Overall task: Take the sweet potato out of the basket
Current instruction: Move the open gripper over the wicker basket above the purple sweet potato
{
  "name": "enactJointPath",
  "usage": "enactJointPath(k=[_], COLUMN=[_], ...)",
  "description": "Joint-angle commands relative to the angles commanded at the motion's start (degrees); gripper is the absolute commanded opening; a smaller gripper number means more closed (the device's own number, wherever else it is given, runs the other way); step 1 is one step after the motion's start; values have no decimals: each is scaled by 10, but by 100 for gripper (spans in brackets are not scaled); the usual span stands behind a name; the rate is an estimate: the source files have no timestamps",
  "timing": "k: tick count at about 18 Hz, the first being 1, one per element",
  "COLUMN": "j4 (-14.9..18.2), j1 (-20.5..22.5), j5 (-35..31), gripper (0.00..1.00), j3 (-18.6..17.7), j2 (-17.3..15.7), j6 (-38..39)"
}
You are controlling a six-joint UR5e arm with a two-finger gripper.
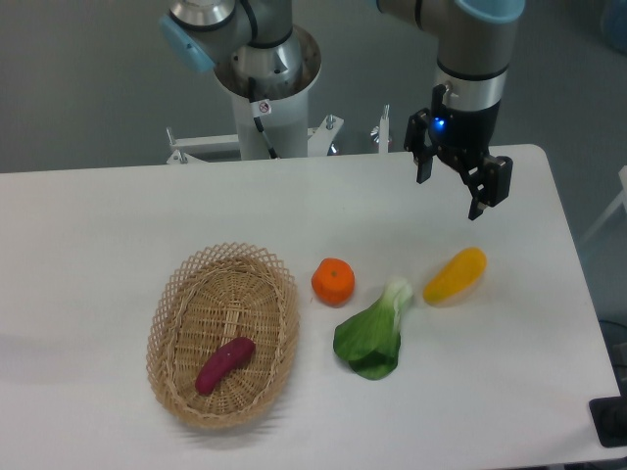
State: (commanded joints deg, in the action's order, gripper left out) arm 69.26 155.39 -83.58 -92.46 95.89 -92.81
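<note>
The sweet potato (225, 364) lies in the basket (168, 311) near the table's front edge, not picked yet; the jaws (452, 196) hang open and empty by the back edge.

On the white table (98, 245), a round orange (333, 281) sits beside a leafy green bok choy (372, 338), near a yellow-orange oblong vegetable (455, 275)

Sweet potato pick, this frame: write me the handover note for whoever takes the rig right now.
Gripper: open, empty, hanging above the table's far right, over the yellow-orange oblong vegetable.
Small magenta-purple sweet potato: lying inside the oval tan wicker basket, near left of the table, untouched.
Done: nothing yet.
Left: travel across to the basket, descend, close on the sweet potato, lift it out.
</note>
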Motion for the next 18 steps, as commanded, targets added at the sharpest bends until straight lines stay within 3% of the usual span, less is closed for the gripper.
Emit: enactJointPath(k=[6, 11, 15, 18], j4=[-1, -23, -46, -119], j1=[-11, -34, -92, -138], j5=[-7, -5, -4, -3], gripper=[100, 100, 100, 100], j3=[-11, -65, -75, -77], j2=[-2, -6, 6, 36], j6=[9, 46, 218, 373])
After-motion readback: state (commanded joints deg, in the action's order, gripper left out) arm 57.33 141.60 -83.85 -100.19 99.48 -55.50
